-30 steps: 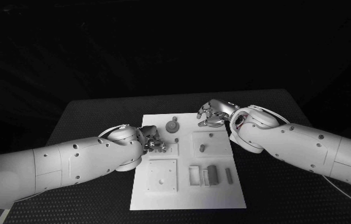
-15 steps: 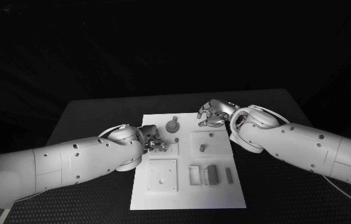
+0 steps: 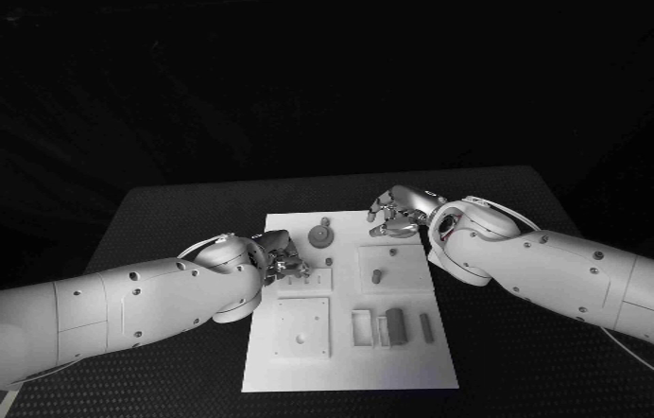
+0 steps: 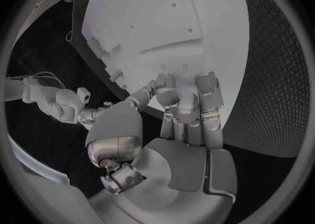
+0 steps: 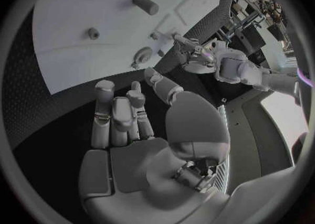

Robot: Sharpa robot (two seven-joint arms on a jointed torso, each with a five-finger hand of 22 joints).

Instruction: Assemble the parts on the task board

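The white task board [image 3: 352,361] lies in the middle of the table. A round gear-like part [image 3: 320,236] and a small peg [image 3: 326,220] stand near its far edge. Another peg [image 3: 375,273] stands on a square plate, and upright blocks [image 3: 395,323] stand near the front right. My left hand [image 3: 283,263] is at the board's left edge with its fingers [image 4: 187,106] curled in; a small part is most likely held between them. My right hand [image 3: 394,215] hovers at the far right corner, its fingers [image 5: 118,114] curled and nothing in them.
A square plate with a hole [image 3: 301,328] sits at the board's front left, and a small slotted plate [image 3: 304,282] lies beside my left hand. Black table [image 3: 178,219] surrounds the board [image 4: 184,24] on all sides. My left hand [image 5: 197,56] also appears in the right wrist view.
My left hand has shifted slightly back toward the board's left edge. The right hand and the other parts have not moved.
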